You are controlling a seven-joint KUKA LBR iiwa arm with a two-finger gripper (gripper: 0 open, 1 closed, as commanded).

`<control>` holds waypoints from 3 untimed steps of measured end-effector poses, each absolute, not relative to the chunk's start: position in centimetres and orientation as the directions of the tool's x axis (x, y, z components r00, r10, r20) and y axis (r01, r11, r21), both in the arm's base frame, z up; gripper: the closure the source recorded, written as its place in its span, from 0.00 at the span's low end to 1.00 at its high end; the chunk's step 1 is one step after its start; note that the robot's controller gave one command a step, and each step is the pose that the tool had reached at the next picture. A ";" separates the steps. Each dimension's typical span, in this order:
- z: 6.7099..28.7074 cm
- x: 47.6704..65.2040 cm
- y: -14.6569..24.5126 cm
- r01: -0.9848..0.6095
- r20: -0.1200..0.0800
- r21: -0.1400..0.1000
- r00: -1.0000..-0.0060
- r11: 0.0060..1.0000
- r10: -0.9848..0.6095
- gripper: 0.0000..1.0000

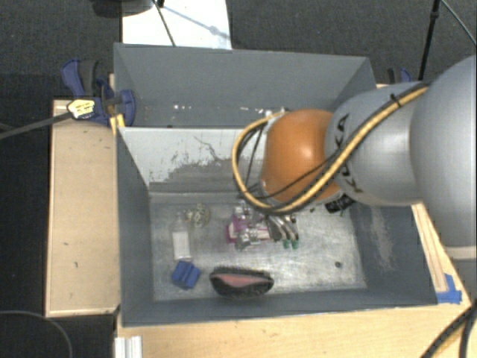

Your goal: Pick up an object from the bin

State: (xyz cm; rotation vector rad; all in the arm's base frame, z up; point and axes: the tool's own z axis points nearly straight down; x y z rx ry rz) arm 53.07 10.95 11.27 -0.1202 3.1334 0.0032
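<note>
Toward the left of the floor of the grey metal bin point(136, 230) a pale translucent block point(181, 242) is seen, with a crumpled clear scrap point(198, 215) just behind it and a blue block point(185, 275) near the front wall. Further right, against the front wall, a dark oval pouch point(240, 282) with a pinkish face is laid flat. Near the middle of the floor lies a small purple and white piece point(241, 228), and it is taken to be the thing in question, since the gripper point(277, 233) is lowered just to its right, close enough that contact may be supposed but cannot be confirmed. Whether the pincer is apart, together or clamped on anything cannot be told, as it is largely covered by the orange wrist cover point(298, 155) and its cables. The piece is judged to be light, stiff plastic of uneven outline, likely to be pushed aside or tipped by a glancing touch on the smooth metal floor. A hold across its narrower middle is judged best, with the purple body taken squarely and not by a protruding edge. It is well apart from the pouch, so no crowding is expected. To the right a small dark item point(335, 207) is left near the back wall.
</note>
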 end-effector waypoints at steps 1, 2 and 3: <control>12.9 53.1 11.0 -0.073 -0.005 0.002 -0.997 0.997 -0.073 1.00; 15.2 53.2 11.0 -0.071 -0.005 0.002 -0.997 0.997 -0.071 1.00; 20.0 53.3 11.1 -0.069 -0.006 0.002 -0.998 0.998 -0.069 1.00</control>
